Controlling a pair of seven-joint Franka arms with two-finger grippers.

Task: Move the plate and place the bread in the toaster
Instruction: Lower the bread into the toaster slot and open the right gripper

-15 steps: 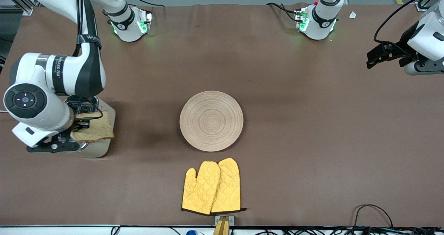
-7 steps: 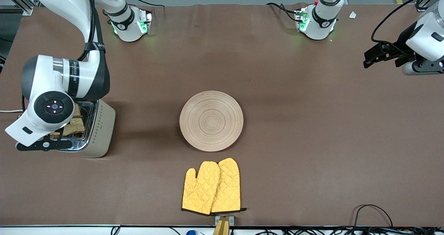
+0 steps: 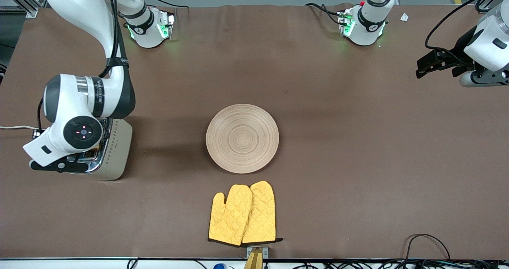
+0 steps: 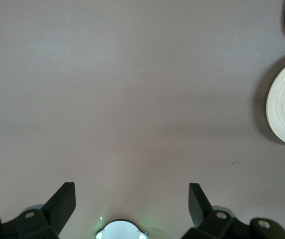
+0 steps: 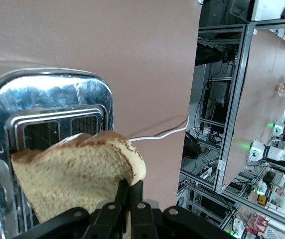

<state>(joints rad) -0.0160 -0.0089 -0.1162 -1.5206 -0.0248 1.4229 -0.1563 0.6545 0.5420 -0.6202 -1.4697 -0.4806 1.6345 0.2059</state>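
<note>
The step in hand looks like the second one, getting the bread into the toaster; whether the plate has been shifted cannot be judged from how things lie.

At the right arm's end of the tabletop (image 3: 338, 149) stands the toaster (image 3: 115, 153), its white cord (image 3: 16, 127) trailing off the edge. The right end effector (image 5: 128, 198) hangs directly over its chrome top, hidden under the wrist in the front view. In the right wrist view its fingers (image 5: 121, 194) are clenched on one edge of the bread (image 5: 77, 174), which slants with its broad face over the two slots, not yet sunk into either. The next move calls for lining the slice up with one slot, lowering it straight and only then letting go; a tilted slice could catch on the chrome rim.

The plate (image 3: 242, 138) lies bare at mid-tabletop, with a pair of yellow oven mitts (image 3: 242, 214) nearer the front camera.

The left end effector (image 3: 431, 63) waits over bare tabletop at its own end, released wide and holding nothing.
</note>
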